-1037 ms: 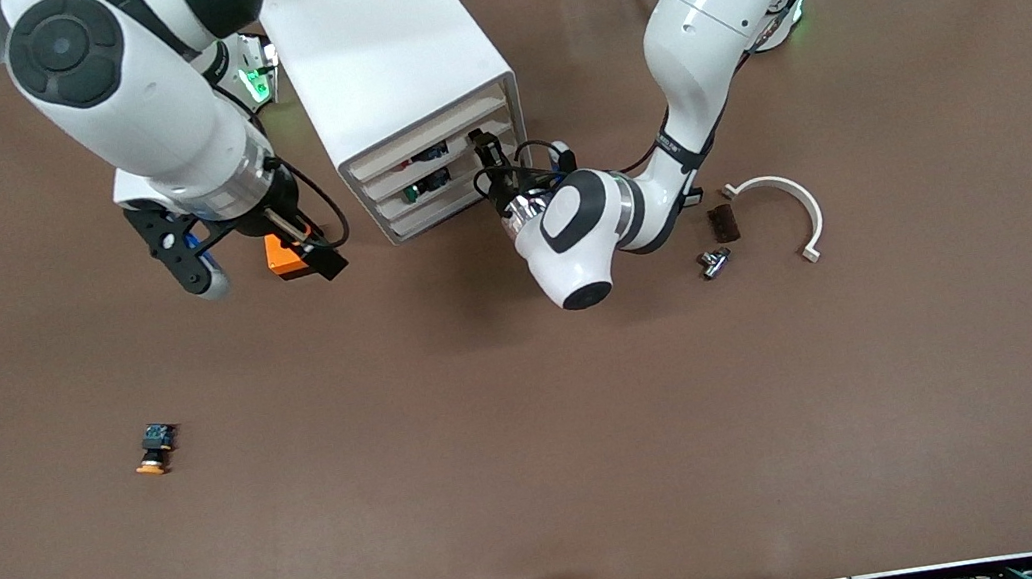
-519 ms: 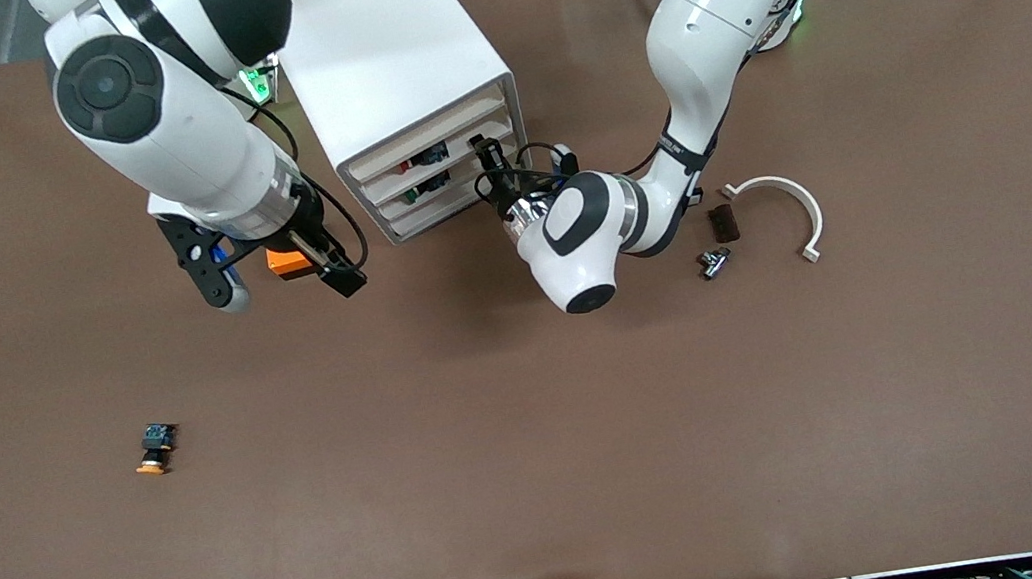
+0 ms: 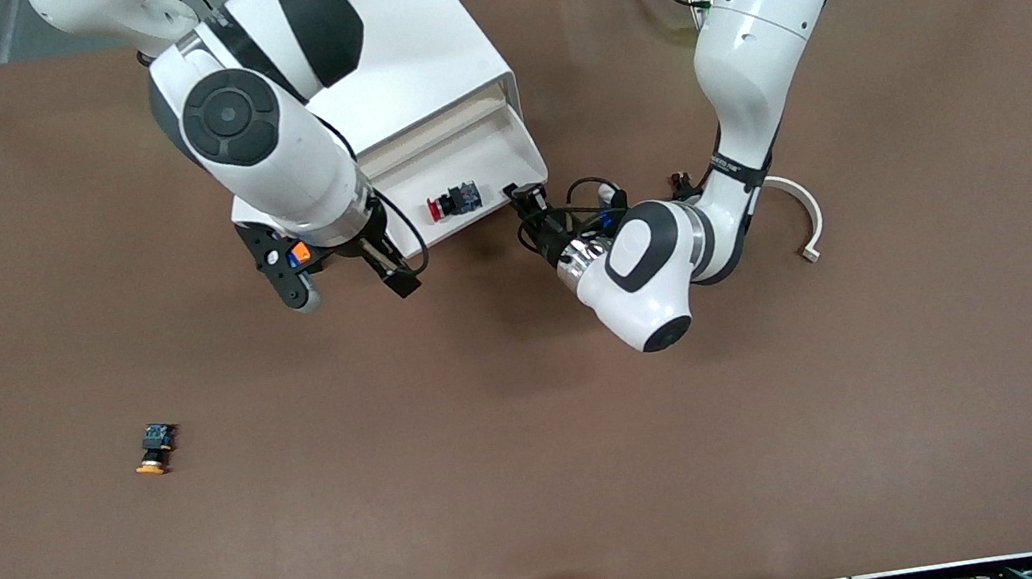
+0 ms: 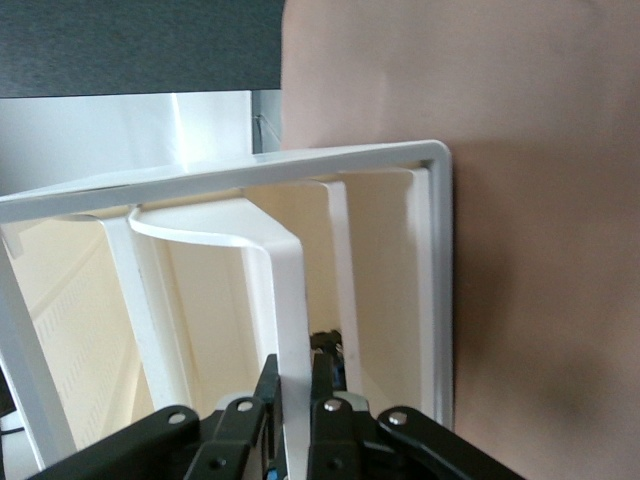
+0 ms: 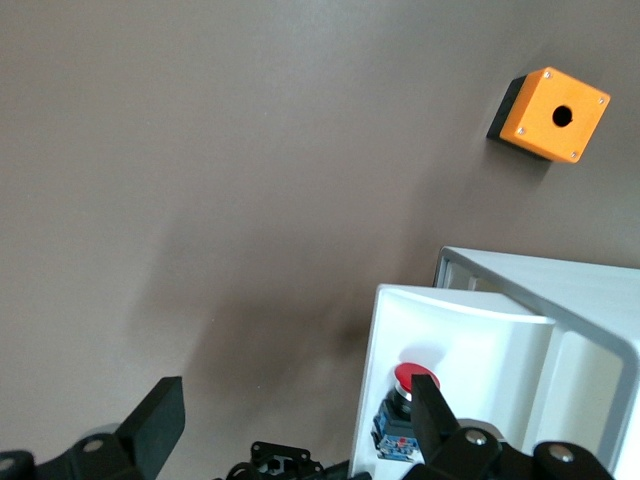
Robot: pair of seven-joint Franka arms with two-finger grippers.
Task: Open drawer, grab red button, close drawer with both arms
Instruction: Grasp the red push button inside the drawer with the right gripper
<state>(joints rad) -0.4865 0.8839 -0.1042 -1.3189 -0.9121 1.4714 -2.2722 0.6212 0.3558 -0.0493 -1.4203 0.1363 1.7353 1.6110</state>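
Brown matting covers the table (grey floor past its edge). Pulled out of the cabinet, the drawer holds the button; left gripper pinches its lip, right gripper hangs spread beside it.

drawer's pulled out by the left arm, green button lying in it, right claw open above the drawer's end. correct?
Not quite: the button in the open drawer has a red cap, not green, as the front and right wrist views show. The rest holds: the left claw is shut on the drawer's front lip, and the right claw is open by the drawer's other end.
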